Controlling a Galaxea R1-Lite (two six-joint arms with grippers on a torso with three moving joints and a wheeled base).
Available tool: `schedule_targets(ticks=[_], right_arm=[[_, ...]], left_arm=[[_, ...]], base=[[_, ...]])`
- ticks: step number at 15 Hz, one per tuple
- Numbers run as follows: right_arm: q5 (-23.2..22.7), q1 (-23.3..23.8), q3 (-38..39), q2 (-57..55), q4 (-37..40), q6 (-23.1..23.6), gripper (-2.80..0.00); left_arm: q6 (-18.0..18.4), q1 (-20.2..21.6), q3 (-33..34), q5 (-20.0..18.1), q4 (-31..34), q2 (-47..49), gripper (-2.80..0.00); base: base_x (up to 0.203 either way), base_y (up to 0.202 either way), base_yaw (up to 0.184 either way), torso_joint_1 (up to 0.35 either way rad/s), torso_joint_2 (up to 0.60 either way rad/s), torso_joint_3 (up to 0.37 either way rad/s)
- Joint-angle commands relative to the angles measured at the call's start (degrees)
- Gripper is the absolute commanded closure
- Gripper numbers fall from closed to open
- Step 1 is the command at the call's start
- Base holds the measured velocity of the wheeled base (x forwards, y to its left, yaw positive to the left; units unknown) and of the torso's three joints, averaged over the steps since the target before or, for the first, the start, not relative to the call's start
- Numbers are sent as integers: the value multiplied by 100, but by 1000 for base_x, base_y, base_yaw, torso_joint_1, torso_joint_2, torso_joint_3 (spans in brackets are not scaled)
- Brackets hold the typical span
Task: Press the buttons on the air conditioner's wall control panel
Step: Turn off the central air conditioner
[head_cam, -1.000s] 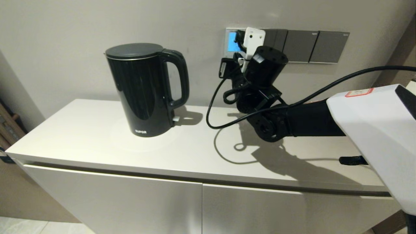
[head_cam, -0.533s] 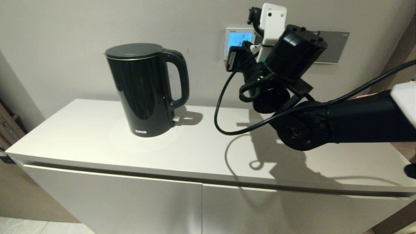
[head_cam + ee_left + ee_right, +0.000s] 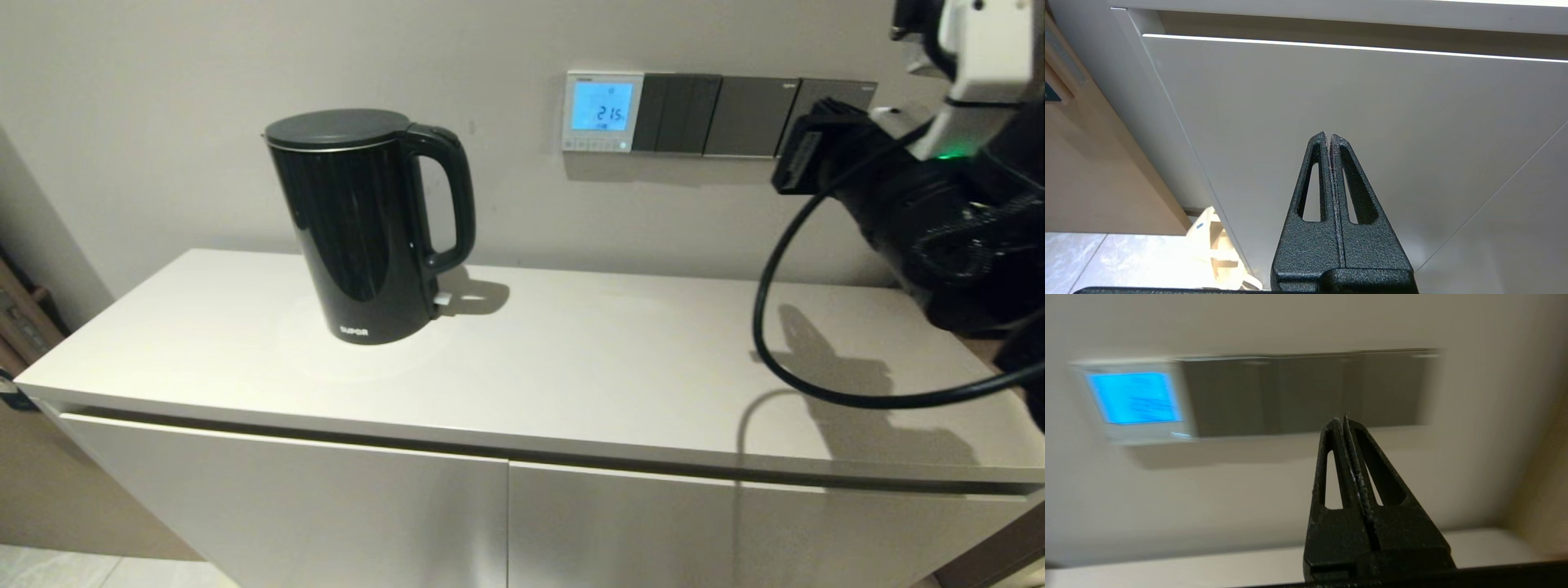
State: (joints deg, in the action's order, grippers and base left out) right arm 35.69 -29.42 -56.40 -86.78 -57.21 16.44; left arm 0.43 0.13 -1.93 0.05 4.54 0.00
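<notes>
White cabinet (image 3: 571,384), its flat top running left to right below the wall and its door fronts facing the viewer. A black electric kettle (image 3: 359,229) stands upright on the left half of the top, lid on, handle turned to the right.

On the far wall, above the right half of the cabinet top, a horizontal row of plates is mounted flush. The air conditioner's wall control panel (image 3: 602,112) is the leftmost unit: a small, square, white-framed face looking straight out from the wall, its light-blue screen lit and showing digits. The dark grey switch plates (image 3: 751,116) adjoin it on the right, so the whole row has its long axis left to right. The buttons (image 3: 596,145) form a thin strip along the panel's lower edge, below the screen, also running left to right; single keys are too small to tell apart.

The right arm (image 3: 939,212) is raised at the far right, in front of the rightmost switch plate, with a black cable looping down from it above the cabinet top. The right gripper (image 3: 1345,421) has its fingers pressed together on nothing; it points at the lower part of the switch plates, well to the right of the panel and apparently clear of the wall.

The left gripper (image 3: 1329,136), fingers likewise pressed together and empty, hangs low before the cabinet's door front.
</notes>
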Motion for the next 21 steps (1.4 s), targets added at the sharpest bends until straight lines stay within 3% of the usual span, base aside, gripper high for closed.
schedule_targets(ticks=[1, 7, 12, 18, 21], right_arm=[[5, 426, 836, 1240, 84, 107, 0], [54, 1418, 2617, 3052, 1126, 91, 0], [163, 1735, 4098, 4214, 1173, -66, 0], [175, 1755, 5577, 5415, 1273, -291, 0], [225, 1975, 5631, 6201, 2219, -388, 0]], left_arm=[[1, 4, -1, 4, 3, 9, 0], [1, 2, -1, 4, 3, 9, 0], [1, 4, -1, 4, 3, 9, 0], [1, 4, -1, 4, 3, 9, 0], [1, 0, -1, 4, 3, 9, 0]], base=[[0, 0, 0, 0, 0, 0], [0, 0, 0, 0, 0, 0], [0, 0, 0, 0, 0, 0], [0, 0, 0, 0, 0, 0], [0, 0, 0, 0, 0, 0]])
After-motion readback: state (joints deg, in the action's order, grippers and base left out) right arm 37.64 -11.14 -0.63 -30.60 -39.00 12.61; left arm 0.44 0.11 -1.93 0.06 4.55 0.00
